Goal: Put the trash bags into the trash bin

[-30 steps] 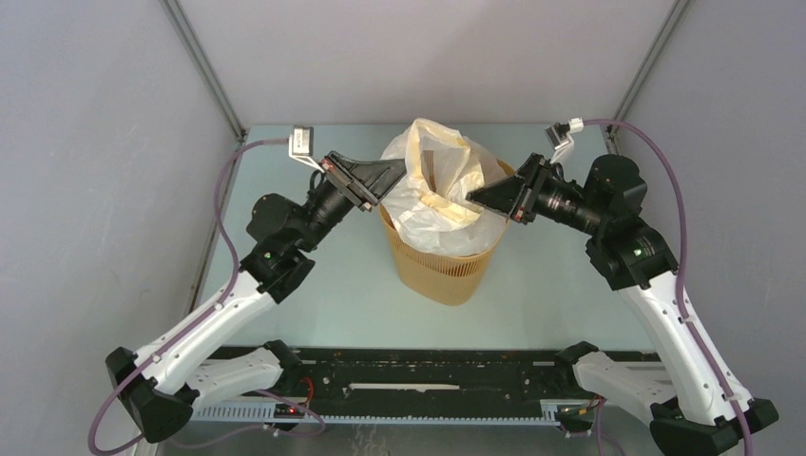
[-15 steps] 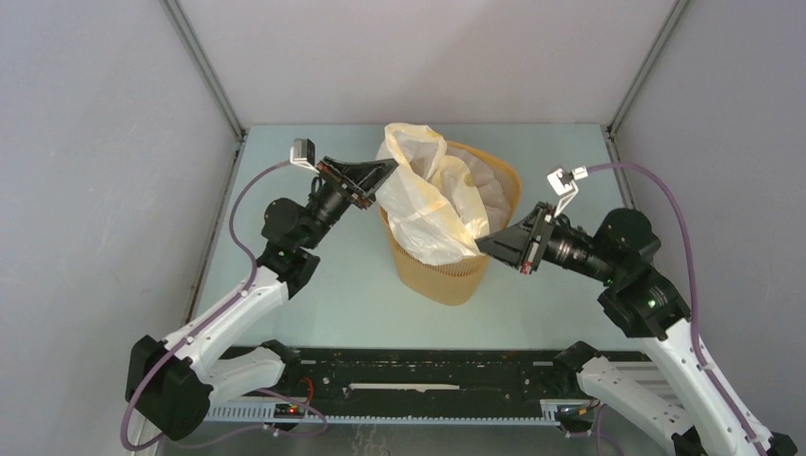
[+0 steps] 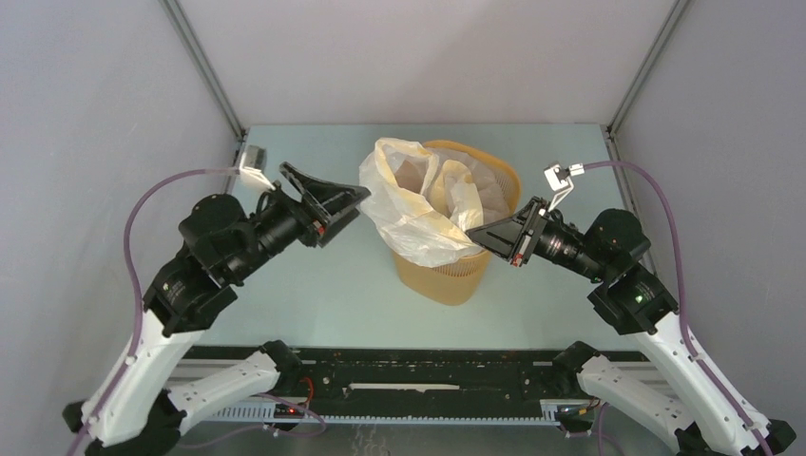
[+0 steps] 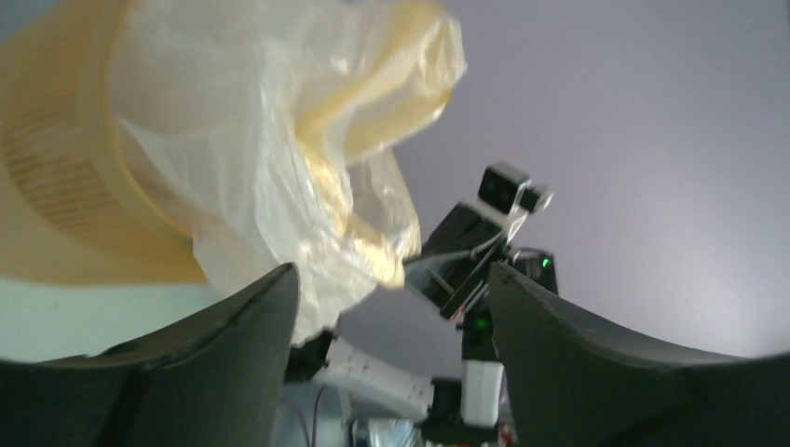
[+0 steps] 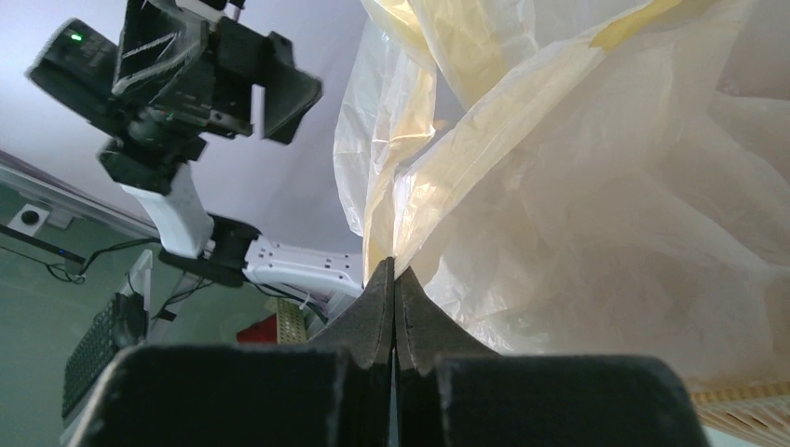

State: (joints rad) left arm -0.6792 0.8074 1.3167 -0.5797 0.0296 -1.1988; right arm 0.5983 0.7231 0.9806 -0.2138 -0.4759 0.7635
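Observation:
The orange-yellow trash bin (image 3: 458,277) stands upright mid-table. The crinkly cream-white trash bag (image 3: 415,203) sits partly in its mouth and spills over the left and front rim, its yellow-banded opening puffed upward. My right gripper (image 3: 471,231) is shut on the bag's front edge; the right wrist view shows the fingers (image 5: 393,272) pinched together where the bag (image 5: 596,205) folds down to them. My left gripper (image 3: 354,201) hangs open just left of the bag, with nothing between its fingers (image 4: 233,345). The bag (image 4: 279,158) and bin (image 4: 56,177) lie ahead of it.
Grey enclosure walls with metal corner posts (image 3: 204,66) close in the table on both sides and behind. A black rail (image 3: 428,380) runs along the near edge between the arm bases. Purple cables (image 3: 152,199) loop off both wrists.
My left gripper opened, released the bag and drew back left. My right gripper dropped to the bin's front and shut on the bag's edge. The bag top slumped leftward.

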